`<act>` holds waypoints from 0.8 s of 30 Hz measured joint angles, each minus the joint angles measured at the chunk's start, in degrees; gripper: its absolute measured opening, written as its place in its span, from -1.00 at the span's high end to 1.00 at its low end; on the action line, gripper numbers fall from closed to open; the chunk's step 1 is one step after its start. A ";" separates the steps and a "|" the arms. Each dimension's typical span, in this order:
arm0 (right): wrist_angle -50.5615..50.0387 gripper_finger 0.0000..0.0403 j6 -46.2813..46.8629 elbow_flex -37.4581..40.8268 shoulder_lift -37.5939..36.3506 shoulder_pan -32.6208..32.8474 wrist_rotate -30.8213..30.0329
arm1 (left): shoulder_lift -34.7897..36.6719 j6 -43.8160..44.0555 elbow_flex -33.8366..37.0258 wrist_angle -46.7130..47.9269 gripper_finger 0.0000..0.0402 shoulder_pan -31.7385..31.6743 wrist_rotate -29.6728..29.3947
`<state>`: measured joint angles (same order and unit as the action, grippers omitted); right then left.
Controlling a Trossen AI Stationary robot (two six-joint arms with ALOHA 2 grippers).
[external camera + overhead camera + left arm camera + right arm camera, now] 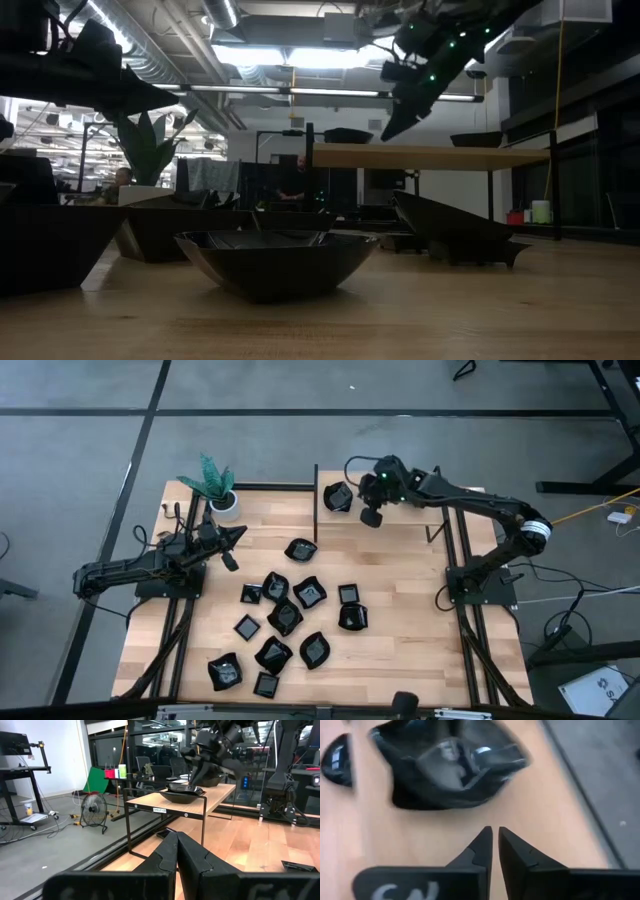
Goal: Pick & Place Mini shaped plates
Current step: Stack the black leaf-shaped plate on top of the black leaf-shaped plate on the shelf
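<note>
Right claw (pixel 492 836) nearly closed, empty, just beside a black plate (pixel 451 766) on the shelf (pixel 540 835).

Ceiling strip lights (pixel 270 55) backlight the low view into silhouettes; the right wrist view is motion-blurred.

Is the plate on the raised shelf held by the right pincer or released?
Released. The plate lies on the shelf; the right pincer sits nearly shut and empty just clear of it.
</note>
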<state>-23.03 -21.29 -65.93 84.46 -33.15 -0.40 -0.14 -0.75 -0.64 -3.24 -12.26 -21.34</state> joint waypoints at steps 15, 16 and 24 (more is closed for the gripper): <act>3.34 0.87 12.88 -0.04 2.01 -1.32 -1.47 | 0.01 0.01 0.00 0.01 0.98 0.00 0.00; 3.31 0.88 12.66 -0.04 2.57 -1.23 -1.20 | 0.00 0.00 0.00 0.01 0.98 0.00 0.00; 6.15 0.95 11.44 -0.04 3.48 -0.94 -1.45 | 0.01 0.00 0.00 0.01 0.98 -0.01 0.00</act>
<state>-16.89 -9.85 -65.98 87.94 -34.10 -1.86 -0.13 -0.75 -0.64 -3.23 -12.27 -21.34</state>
